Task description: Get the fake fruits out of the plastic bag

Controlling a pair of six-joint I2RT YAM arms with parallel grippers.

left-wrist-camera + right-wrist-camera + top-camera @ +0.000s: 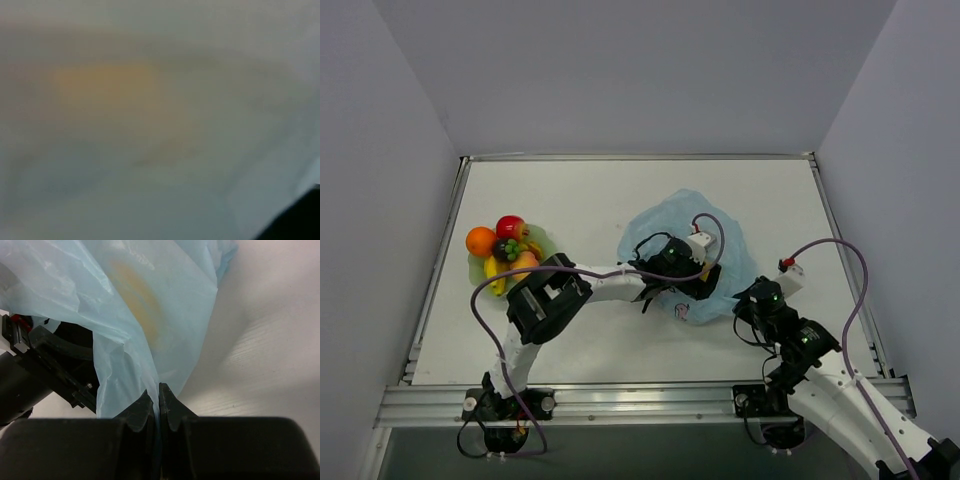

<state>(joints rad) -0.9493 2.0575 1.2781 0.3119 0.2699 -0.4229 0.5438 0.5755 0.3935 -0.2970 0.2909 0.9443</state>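
Note:
The light-blue plastic bag (688,232) lies crumpled right of the table's middle. My left gripper (695,285) is pushed inside it, its fingers hidden by the film. The left wrist view is a blur of pale film with an orange patch (105,82). My right gripper (159,396) is shut on the plastic bag's edge (125,315) at the bag's near right side (748,300). An orange-yellow shape (142,300) shows through the film. Fake fruits lie on a pale green plate (544,242): an orange (480,241), a red apple (510,227), a banana (496,277), a peach-pink one (524,263).
The left arm's black wrist body (50,360) sits close to the left of my right gripper. Dark grapes (507,249) lie among the fruits on the plate. Grey walls enclose the white table (610,190) on three sides, and a metal rail (640,398) runs along its near edge.

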